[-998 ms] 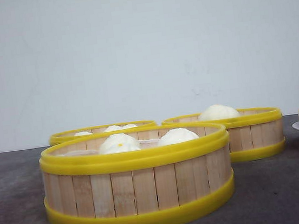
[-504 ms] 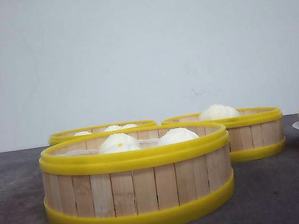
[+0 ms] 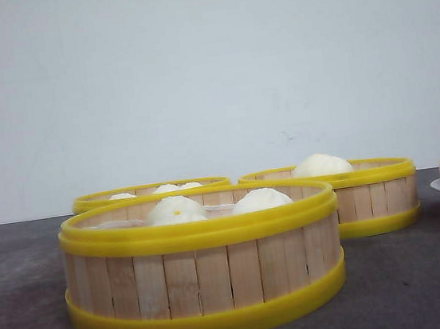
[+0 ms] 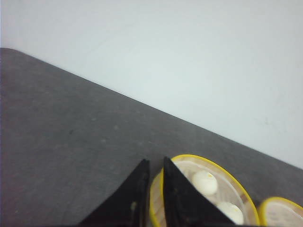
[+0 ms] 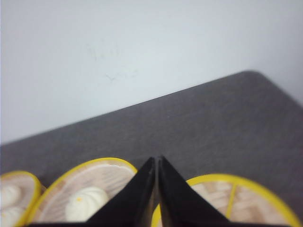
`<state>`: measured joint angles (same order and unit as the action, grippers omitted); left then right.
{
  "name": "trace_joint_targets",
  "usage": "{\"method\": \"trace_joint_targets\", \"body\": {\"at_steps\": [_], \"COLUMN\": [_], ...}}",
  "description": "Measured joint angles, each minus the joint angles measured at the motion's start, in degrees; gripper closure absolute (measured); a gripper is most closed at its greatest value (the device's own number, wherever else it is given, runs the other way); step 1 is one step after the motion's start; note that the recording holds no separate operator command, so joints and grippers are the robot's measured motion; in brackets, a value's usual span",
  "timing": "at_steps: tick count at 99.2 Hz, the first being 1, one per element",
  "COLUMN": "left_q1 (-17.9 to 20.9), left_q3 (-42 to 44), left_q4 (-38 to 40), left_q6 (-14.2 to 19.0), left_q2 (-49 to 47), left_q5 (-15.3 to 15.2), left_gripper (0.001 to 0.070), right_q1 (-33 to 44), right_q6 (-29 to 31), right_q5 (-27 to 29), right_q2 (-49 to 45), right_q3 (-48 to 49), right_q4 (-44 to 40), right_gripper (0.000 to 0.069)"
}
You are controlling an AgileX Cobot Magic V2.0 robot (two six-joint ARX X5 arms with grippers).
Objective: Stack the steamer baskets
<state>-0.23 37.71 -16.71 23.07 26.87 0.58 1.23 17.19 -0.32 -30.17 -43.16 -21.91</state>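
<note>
Clearly nothing is stacked yet. The left gripper [image 4: 152,163] is nearly closed and empty, high above the steamer baskets [image 4: 208,163]; the right gripper [image 5: 156,161], fully closed, hangs between two baskets [image 5: 94,168]. Both should open wide before descending over a rim.

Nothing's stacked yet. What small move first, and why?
Probably open the right pincer: its fingers look shut, nothing held, and it hangs above the baskets. The front basket and the rear right basket stand apart on the table.
</note>
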Motion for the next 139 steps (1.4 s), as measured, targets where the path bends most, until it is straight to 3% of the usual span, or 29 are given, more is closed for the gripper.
{"method": "trace_joint_targets", "body": {"at_steps": [5, 10, 20, 24, 30, 39, 73, 93, 109, 130, 139], "left_q1": [0.0, 0.0, -0.5, -0.9, -1.3, -2.4, -7.9, -8.5, -8.5, -9.0, -9.7], "left_q3": [0.9, 1.4, 2.3, 2.8, 3.7, 5.9, 19.1, 30.6, 39.3, 44.7, 45.8], "left_q4": [0.0, -0.2, -0.3, -0.2, 0.2, 0.7, 0.3, -7.0, -14.7, -16.6, -16.5], "left_q6": [-0.4, -1.0, -2.5, -2.8, -3.1, -3.4, -7.7, -10.6, -12.2, -12.8, -13.0], "left_q2": [1.6, 3.0, 5.7, 6.9, 8.7, 12.6, 35.3, 52.6, 65.7, 76.0, 78.3], "left_q5": [1.5, 3.1, 5.7, 6.3, 7.3, 8.6, 8.4, 5.6, 5.2, 5.1, 5.2], "left_gripper": [0.0647, 0.0567, 0.0371, 0.0330, 0.0302, 0.0289, 0.0288, 0.0288, 0.0288, 0.0291, 0.0328], "right_q1": [0.0, 0.0, -0.1, -0.3, -0.6, -0.9, -1.9, -3.2, -4.5, -5.1, -5.1], "right_q6": [-2.1, -3.6, -4.5, -4.5, -4.5, -4.6, -4.3, -4.2, -3.8, -3.6, -3.6], "right_q5": [-0.5, -1.2, -2.2, -2.9, -3.7, -4.3, -8.6, -8.7, -8.8, -8.8, -8.8], "right_q2": [-1.0, -1.8, -2.8, -3.0, -3.1, -3.3, -4.3, -5.0, -5.1, -5.1, -5.1], "right_q3": [-1.5, -2.4, -3.0, -3.0, -3.0, -3.0, -3.0, -3.0, -3.0, -3.0, -3.0], "right_q4": [-1.1, -2.0, -2.3, -2.3, -2.3, -1.9, -1.6, -1.5, -1.6, -4.0, -4.8], "right_gripper": [0.0679, 0.0641, 0.0423, 0.0351, 0.0299, 0.0273, 0.0265, 0.0265, 0.0265, 0.0265, 0.0265]}}
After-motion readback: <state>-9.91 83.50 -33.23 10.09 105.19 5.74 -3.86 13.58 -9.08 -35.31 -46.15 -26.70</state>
